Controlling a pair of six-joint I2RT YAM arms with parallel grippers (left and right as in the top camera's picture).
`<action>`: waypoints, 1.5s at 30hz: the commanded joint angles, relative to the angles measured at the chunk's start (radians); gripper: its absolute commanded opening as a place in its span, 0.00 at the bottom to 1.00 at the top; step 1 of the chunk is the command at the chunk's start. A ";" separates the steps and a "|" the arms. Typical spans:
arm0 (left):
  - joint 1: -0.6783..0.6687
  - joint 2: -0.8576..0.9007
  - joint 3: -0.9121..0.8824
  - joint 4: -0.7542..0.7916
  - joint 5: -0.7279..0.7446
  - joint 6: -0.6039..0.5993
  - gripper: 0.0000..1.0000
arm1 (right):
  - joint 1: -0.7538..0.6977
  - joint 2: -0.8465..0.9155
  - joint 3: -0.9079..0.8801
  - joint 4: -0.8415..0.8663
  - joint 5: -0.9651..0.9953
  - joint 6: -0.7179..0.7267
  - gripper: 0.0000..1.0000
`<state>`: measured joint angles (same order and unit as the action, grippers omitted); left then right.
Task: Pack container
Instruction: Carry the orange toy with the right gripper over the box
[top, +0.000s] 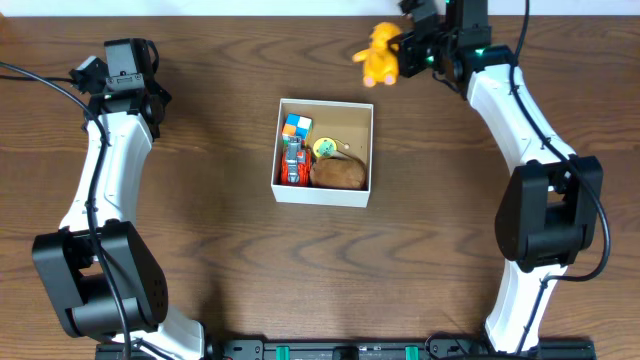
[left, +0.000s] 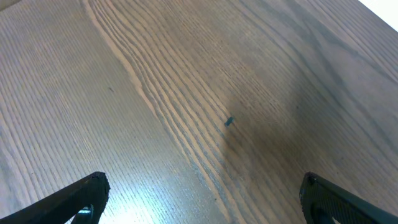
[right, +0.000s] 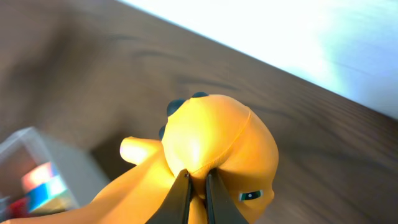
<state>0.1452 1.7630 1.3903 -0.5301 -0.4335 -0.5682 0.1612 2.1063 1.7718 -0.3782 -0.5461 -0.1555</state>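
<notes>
The container (top: 323, 195), a square box with white walls and a beige inside, sits mid-table. In it lie a colourful cube (top: 296, 125), a red toy (top: 292, 163), a green and yellow piece (top: 324, 148) and a brown lump (top: 338, 174). My right gripper (top: 402, 53) at the far back is shut on an orange soft toy (top: 379, 55), held above the table right of and behind the container. The right wrist view shows the fingers (right: 198, 186) pinching the toy (right: 217, 137), with the container's corner (right: 31, 155) at lower left. My left gripper (left: 202, 196) is open and empty over bare wood.
The dark wooden table (top: 200, 250) spreads around the container. The left arm (top: 110, 150) stands at the left side, the right arm (top: 530, 150) at the right. The table's far edge (right: 280, 62) meets a white surface close behind the toy.
</notes>
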 joint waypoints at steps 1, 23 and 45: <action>0.002 -0.025 0.023 -0.003 -0.020 0.013 0.98 | 0.001 -0.033 0.021 0.000 -0.252 -0.103 0.01; 0.002 -0.025 0.023 -0.003 -0.020 0.013 0.98 | 0.142 -0.033 0.021 -0.116 -0.332 -0.520 0.01; 0.002 -0.025 0.023 -0.003 -0.020 0.013 0.98 | 0.143 -0.032 0.021 -0.374 -0.157 -0.856 0.01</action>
<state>0.1452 1.7634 1.3903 -0.5301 -0.4335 -0.5682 0.3061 2.1063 1.7721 -0.7486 -0.7136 -0.9653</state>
